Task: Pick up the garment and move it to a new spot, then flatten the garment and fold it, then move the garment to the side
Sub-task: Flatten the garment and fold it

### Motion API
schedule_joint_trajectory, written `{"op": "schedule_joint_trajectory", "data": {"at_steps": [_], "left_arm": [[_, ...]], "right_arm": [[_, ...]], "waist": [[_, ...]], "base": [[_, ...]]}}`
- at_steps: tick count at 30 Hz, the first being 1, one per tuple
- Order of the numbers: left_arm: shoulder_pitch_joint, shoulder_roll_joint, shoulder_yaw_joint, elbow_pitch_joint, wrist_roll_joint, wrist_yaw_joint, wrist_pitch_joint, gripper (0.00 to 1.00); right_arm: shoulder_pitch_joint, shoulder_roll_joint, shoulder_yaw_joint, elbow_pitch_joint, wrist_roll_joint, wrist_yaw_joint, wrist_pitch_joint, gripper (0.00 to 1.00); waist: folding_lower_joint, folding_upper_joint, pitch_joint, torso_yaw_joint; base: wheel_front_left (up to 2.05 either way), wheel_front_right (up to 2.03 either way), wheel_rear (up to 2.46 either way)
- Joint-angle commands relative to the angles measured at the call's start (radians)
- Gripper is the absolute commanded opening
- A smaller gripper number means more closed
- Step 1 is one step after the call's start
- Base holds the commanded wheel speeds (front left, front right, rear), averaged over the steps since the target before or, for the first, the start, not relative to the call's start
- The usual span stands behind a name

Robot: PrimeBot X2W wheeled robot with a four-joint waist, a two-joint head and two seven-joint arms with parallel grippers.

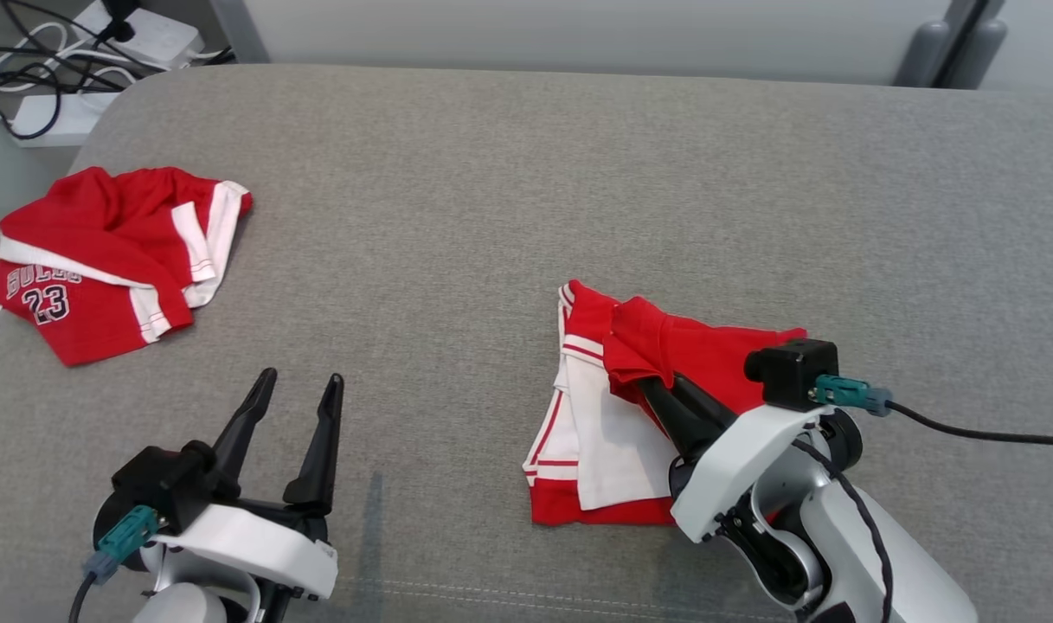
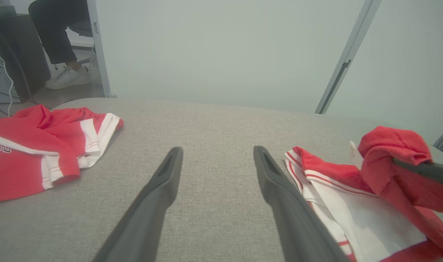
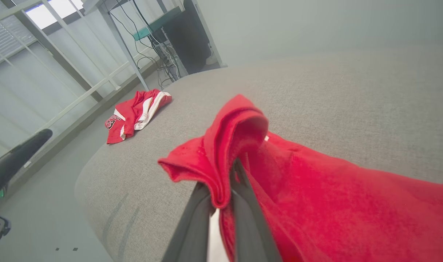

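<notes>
Two grippers: right gripper pinches the red garment; left gripper gapes wide, empty.

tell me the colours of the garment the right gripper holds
The garment is red with white panels and thin red stripes; head view shows it best.

This looks like a robotics lab or test room set up in office space. The work surface is a wide table covered in plain grey fabric, standing before a frosted partition wall with slim metal frame posts. On the floor past its corner lie white power strips tangled with black and white cables. A dark computer tower stands beside a desk hung with wires. A seated person's dark trouser leg and white shoe show nearby. Glazed panels in pale frames line the room's edge.
</notes>
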Motion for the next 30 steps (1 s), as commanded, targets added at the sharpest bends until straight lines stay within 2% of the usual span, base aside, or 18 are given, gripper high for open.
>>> {"op": "schedule_joint_trajectory", "data": {"at_steps": [1,8,9,10,11,14,20,23,26,30], "left_arm": [[-0.060,0.017,0.030,-0.012,0.013,-0.009,-0.001,1.00],[-0.083,0.007,0.018,0.005,0.018,-0.020,-0.006,1.00],[-0.086,0.004,0.016,0.008,0.018,-0.021,-0.007,1.00],[-0.088,0.002,0.015,0.010,0.018,-0.023,-0.008,1.00],[-0.091,0.000,0.014,0.014,0.018,-0.024,-0.009,1.00],[-0.097,-0.004,0.014,0.023,0.019,-0.028,-0.012,1.00],[-0.099,-0.006,0.018,0.034,0.021,-0.030,-0.017,1.00],[-0.098,-0.002,0.023,0.038,0.023,-0.029,-0.019,1.00],[-0.093,0.006,0.034,0.038,0.026,-0.025,-0.021,1.00],[-0.086,0.019,0.053,0.032,0.034,-0.014,-0.024,1.00]], "right_arm": [[-0.052,0.018,0.024,0.022,-0.009,-0.002,-0.030,0.00],[-0.154,0.028,0.085,0.183,0.035,-0.002,-0.098,0.00],[-0.168,0.028,0.100,0.200,0.047,-0.002,-0.106,0.35],[-0.180,0.028,0.118,0.218,0.063,-0.002,-0.106,0.91],[-0.191,0.028,0.138,0.229,0.081,-0.002,-0.110,1.00],[-0.216,0.028,0.202,0.219,0.165,-0.002,-0.123,1.00],[-0.246,0.020,0.209,0.175,0.195,-0.002,-0.192,1.00],[-0.238,-0.054,0.145,0.117,0.155,-0.002,-0.269,1.00],[-0.197,-0.145,0.042,0.067,0.062,-0.002,-0.308,1.00],[-0.090,-0.213,-0.110,0.024,-0.076,-0.002,-0.323,1.00]], "waist": [[0.0000,-0.0001,0.003,0.021],[0.0000,-0.0001,0.020,0.043],[0.0000,-0.0001,0.023,0.045],[0.0000,-0.0001,0.025,0.046],[0.0000,-0.0001,0.028,0.047],[0.0000,-0.0001,0.033,0.045],[0.0000,-0.0001,0.035,0.030],[0.0000,-0.0001,0.033,0.019],[0.0000,-0.0001,0.031,0.002],[0.0000,-0.0001,0.025,-0.019]], "base": [[0.00,0.00,0.00],[0.00,0.00,0.00],[0.00,0.00,0.00],[0.00,0.00,0.00],[0.00,0.00,0.00],[0.00,0.00,0.00],[0.00,0.00,0.00],[0.00,0.00,0.00],[0.00,0.00,0.00],[0.00,0.00,0.00]]}}
